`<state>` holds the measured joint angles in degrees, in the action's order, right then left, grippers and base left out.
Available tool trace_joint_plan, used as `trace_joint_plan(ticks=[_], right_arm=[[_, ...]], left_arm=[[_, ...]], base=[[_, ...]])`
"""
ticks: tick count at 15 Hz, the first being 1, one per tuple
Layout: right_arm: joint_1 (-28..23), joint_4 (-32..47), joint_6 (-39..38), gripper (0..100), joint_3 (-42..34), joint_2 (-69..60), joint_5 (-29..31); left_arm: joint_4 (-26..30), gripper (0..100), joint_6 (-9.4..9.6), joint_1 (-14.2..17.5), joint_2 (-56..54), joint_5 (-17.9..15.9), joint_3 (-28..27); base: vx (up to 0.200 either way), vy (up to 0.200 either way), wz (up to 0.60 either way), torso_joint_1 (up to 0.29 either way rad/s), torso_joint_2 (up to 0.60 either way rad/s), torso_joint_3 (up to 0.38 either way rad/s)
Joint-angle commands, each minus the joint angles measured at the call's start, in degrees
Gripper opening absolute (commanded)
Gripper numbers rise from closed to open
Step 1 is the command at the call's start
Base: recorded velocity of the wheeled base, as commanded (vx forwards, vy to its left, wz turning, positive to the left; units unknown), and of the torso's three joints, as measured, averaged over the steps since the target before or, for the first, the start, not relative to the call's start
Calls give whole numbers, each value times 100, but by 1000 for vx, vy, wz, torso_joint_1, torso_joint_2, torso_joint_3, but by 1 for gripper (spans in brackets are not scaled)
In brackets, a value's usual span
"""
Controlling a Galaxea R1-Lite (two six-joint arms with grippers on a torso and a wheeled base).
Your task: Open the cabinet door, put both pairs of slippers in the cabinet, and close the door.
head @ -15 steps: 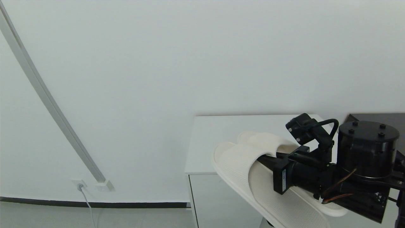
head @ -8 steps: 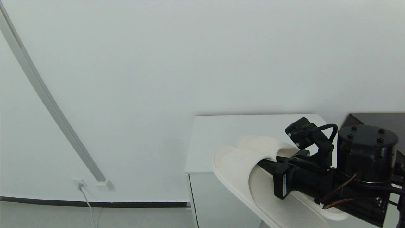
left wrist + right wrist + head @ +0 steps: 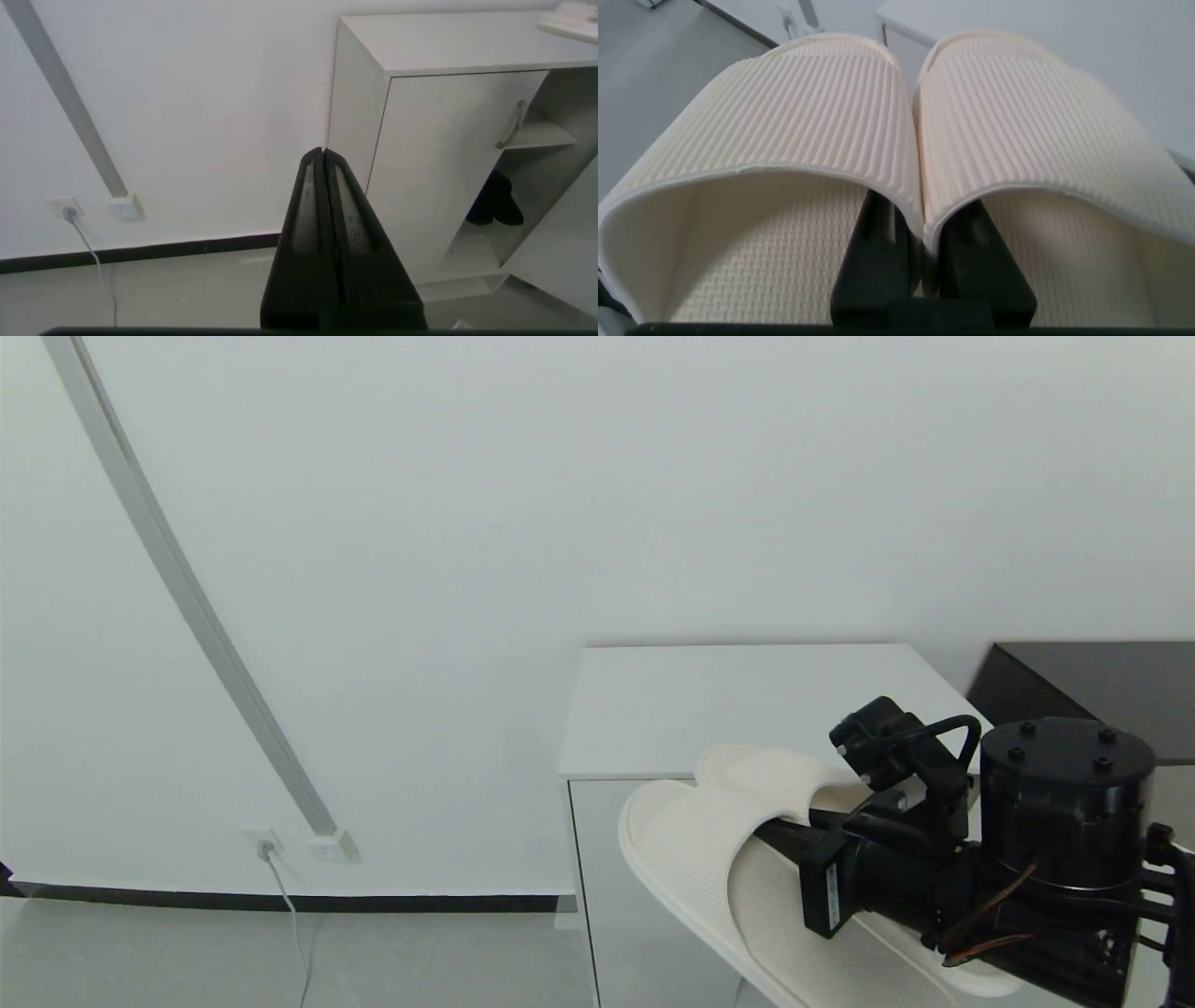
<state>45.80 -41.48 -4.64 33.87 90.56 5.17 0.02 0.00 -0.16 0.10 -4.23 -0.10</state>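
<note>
My right gripper (image 3: 794, 823) is shut on a pair of cream ribbed slippers (image 3: 709, 840), held in the air before the front edge of the white cabinet (image 3: 747, 700). In the right wrist view its fingers (image 3: 878, 229) reach under the straps and pinch the touching inner edges of both slippers (image 3: 1008, 121). Pointing at the wall left of the cabinet (image 3: 439, 56), my left gripper (image 3: 324, 187) is shut on nothing. That cabinet's right compartment stands open, with a shelf (image 3: 547, 138) and a dark item (image 3: 495, 201) low inside.
A dark piece of furniture (image 3: 1092, 681) adjoins the cabinet on the right. A slanted grey strip (image 3: 187, 597) runs down the wall to a socket (image 3: 266, 847) with a cable. Bare grey floor (image 3: 280, 952) lies to the left of the cabinet.
The head camera has shifted, so the whole picture moved. My right gripper has sunk slightly with the slippers still in it.
</note>
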Motion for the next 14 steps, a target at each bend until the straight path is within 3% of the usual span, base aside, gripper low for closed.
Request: trace_joint_plan(ticks=[1,14], right_arm=[[-1,0,7,0,-91,58,-7],[25,-9,16,0,-126,146,10]], left_arm=[[-2,0,0,-2,-1,1,1],[-2,0,-26,-2,8,1,1]], base=[[0,0,0,0,0,0],[0,0,0,0,0,0]])
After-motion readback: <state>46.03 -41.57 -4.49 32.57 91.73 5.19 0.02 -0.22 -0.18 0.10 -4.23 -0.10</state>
